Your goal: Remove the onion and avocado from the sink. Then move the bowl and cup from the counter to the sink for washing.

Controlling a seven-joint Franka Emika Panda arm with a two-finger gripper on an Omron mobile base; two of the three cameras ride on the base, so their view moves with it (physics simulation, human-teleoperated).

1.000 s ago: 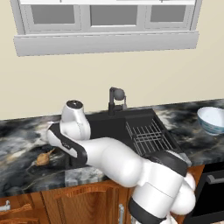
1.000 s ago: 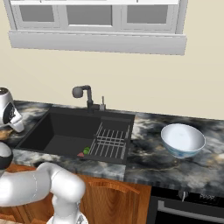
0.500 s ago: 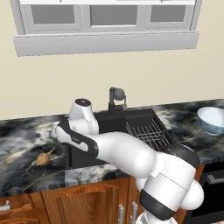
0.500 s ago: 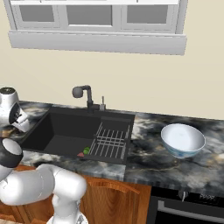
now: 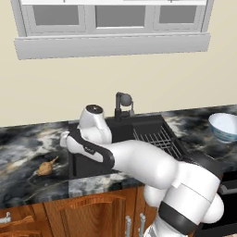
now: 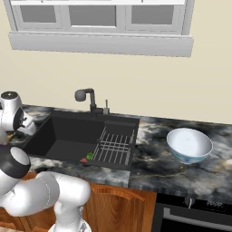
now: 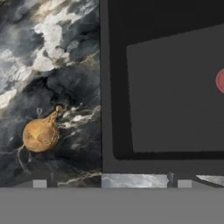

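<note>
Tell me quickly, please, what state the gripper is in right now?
Gripper: open, holding nothing; the onion lies apart on the counter.

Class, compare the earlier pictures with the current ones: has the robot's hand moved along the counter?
Yes. In the left base view the hand has swung right, away from the onion and towards the faucet, over the sink.

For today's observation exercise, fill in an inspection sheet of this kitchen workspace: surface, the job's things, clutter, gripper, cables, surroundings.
Surface: marbled counter with a black sink.
Job's things: onion lies on the counter left of the sink; avocado on the sink floor by the wire rack; bowl upright on the counter right of the sink.
Clutter: a small red thing beside the avocado.
Gripper: open, holding nothing.
Cables: nothing seen.
Surroundings: faucet, window, wooden cabinets.
</note>
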